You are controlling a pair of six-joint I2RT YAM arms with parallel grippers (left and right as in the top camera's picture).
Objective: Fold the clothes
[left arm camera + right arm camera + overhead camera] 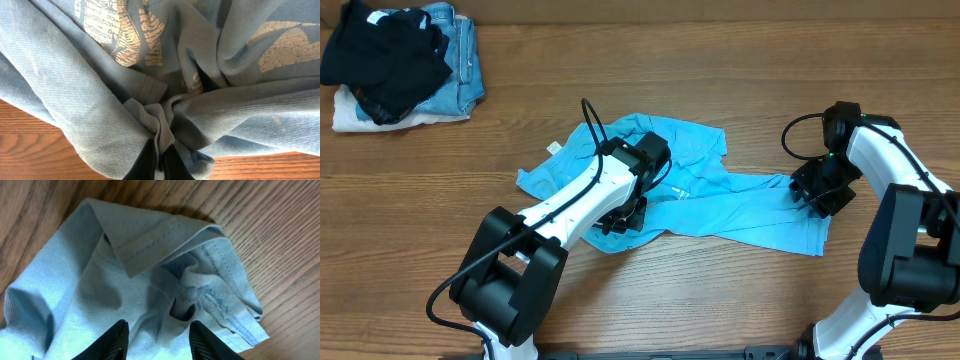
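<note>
At the table's [720, 80] far left corner sits a heap of a black garment [385, 55] and jeans [465, 50], no part of this job. The shirt [740, 205] lies rumpled mid-table, well apart from that heap, trailing in a twisted band toward the right edge. The left gripper [159, 150] is pinched tight on a bunched fold near the shirt's middle, with the print [125, 35] just beyond it. The right gripper [157, 330] hangs over the shirt's right end, jaws partly apart and holding nothing, a curled hem [150, 245] beneath. To my eye the cloth wants spreading flat first. The right should take that hem cleanly, then both draw apart low and evenly so nothing twists.
</note>
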